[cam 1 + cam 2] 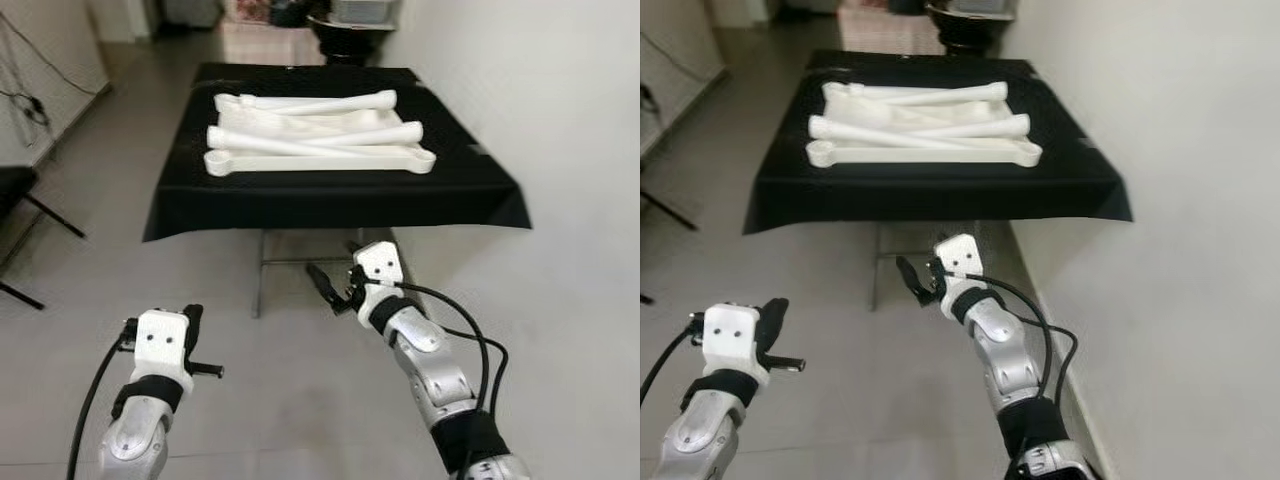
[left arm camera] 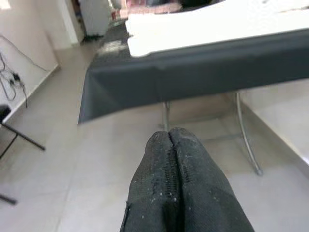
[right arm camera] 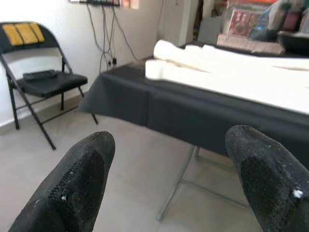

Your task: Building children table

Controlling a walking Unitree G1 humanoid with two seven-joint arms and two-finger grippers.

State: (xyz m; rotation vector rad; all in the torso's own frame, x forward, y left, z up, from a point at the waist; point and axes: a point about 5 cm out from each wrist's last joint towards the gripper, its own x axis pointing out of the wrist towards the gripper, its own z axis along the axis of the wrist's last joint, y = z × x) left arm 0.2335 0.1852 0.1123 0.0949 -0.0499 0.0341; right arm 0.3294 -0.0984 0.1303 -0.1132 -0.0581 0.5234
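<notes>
The white children-table parts [image 1: 318, 136] lie in a pile on a table covered with a black cloth [image 1: 330, 203]: a flat top piece with several long round legs across it. Both arms are held at about table-top height, short of the table's near edge. My left gripper [image 1: 192, 318] is shut with nothing in it; its fingers [image 2: 169, 145] press together. My right gripper [image 1: 338, 272] is open and empty, closer to the table, with the fingertips [image 3: 94, 147] wide apart and pointing at the white parts [image 3: 227, 67].
The table stands on metal legs [image 1: 258, 275] beside a white wall [image 1: 560, 120] on the right. A black folding chair [image 3: 43, 82] stands to the left, with cables [image 1: 25, 105] hanging on the left wall. Grey tiled floor [image 1: 280, 400] lies between me and the table.
</notes>
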